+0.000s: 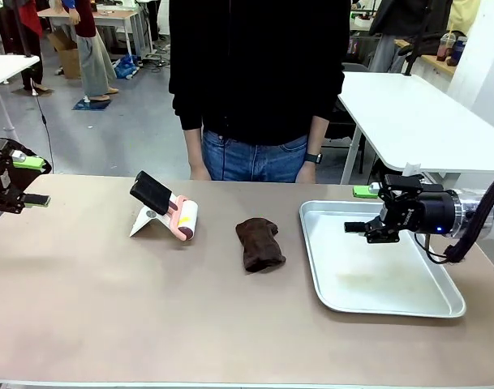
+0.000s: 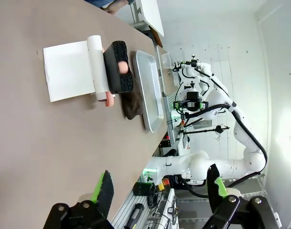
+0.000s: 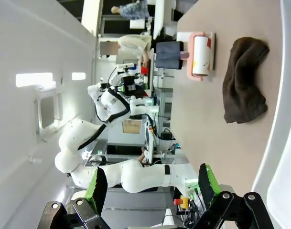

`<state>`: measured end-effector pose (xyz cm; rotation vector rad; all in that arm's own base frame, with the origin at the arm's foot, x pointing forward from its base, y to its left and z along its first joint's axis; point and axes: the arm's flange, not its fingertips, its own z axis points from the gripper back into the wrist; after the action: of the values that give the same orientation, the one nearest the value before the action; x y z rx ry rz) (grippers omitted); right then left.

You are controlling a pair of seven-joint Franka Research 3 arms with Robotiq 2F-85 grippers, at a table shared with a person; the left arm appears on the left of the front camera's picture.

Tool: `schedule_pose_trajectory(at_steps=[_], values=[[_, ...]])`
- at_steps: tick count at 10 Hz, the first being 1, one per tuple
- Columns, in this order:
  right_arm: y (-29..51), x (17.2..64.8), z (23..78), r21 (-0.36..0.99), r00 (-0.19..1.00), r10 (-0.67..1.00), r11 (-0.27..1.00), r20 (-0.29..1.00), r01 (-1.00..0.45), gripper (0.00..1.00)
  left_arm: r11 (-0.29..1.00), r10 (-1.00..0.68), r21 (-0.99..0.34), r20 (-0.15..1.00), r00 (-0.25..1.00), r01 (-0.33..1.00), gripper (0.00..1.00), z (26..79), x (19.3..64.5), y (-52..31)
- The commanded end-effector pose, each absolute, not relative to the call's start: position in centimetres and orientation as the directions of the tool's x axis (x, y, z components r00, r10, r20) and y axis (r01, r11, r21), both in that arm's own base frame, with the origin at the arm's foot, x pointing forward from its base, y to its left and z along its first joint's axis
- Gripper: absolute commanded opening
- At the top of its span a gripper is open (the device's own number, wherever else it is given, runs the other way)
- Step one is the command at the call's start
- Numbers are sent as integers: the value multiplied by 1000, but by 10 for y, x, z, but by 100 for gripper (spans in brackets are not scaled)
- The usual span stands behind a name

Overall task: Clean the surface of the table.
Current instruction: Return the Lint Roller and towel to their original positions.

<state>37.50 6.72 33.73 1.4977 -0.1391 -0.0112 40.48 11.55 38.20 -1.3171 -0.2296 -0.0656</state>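
The brownish-taupe table [image 1: 109,308] carries a crumpled dark brown cloth [image 1: 259,243] near its middle. Left of the cloth lies a white sticky roller on a pink handle [image 1: 184,219], with a black foam grip around it. My left gripper [image 1: 34,181] hovers open at the table's left edge, holding nothing. My right gripper [image 1: 358,209] is open and empty over the silver tray [image 1: 441,304]. The left wrist view shows the left gripper [image 2: 159,188] above the table [image 2: 35,143], with the roller [image 2: 96,67] and cloth [image 2: 132,106] beyond. From the right gripper [image 3: 150,183], the cloth [image 3: 243,81] and roller [image 3: 201,55] lie ahead.
A person in a black top and jeans stands at the far edge, hands [image 1: 199,172] near the table. The shallow tray [image 2: 150,81] takes up the right part of the table; its rim [image 3: 284,143] runs beside the cloth. A white table [image 1: 409,113] stands behind right.
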Motion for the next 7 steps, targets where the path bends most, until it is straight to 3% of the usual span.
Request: schedule_pose_trajectory(at_steps=[1,7], values=[[62,373,342,994,993,-89,81,74,-67,100,245,74,-950,219,973,195,100,381,402,115],[62,373,342,994,993,-89,81,74,-67,100,245,74,-950,219,973,195,100,381,402,115]])
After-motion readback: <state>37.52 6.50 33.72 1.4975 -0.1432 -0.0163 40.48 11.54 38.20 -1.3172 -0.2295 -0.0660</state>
